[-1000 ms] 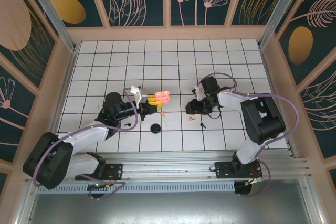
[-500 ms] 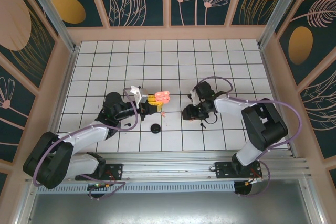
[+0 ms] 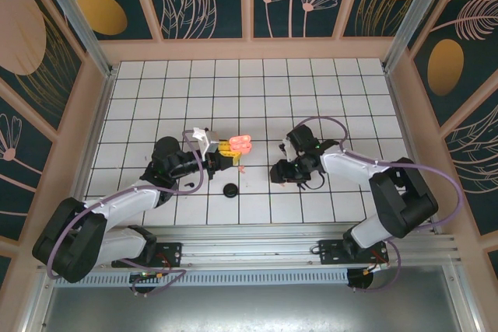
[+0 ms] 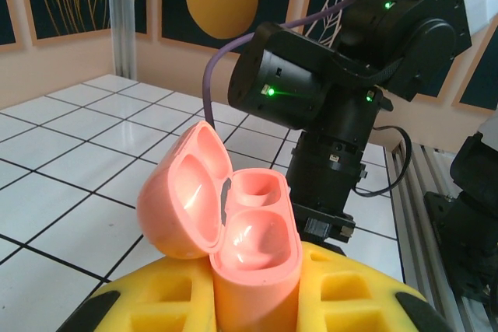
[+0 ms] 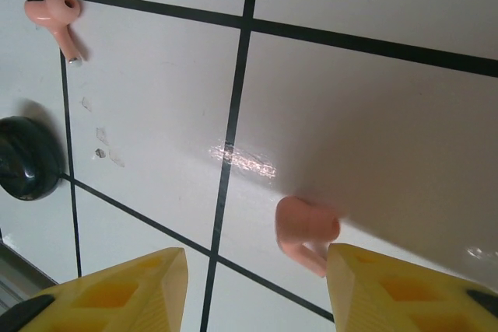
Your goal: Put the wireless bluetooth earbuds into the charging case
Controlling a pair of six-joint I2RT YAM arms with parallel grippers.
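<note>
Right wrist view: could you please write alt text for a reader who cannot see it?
A salmon-pink earbud lies on the white tiled table between the open yellow jaws of the right gripper. A second pink earbud lies at upper left, and a black round disc sits at the left edge.

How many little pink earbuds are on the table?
2. One pink earbud lies between the right gripper's fingers; the other earbud lies farther off on the tiles, near the black disc. More may be hidden.
</note>
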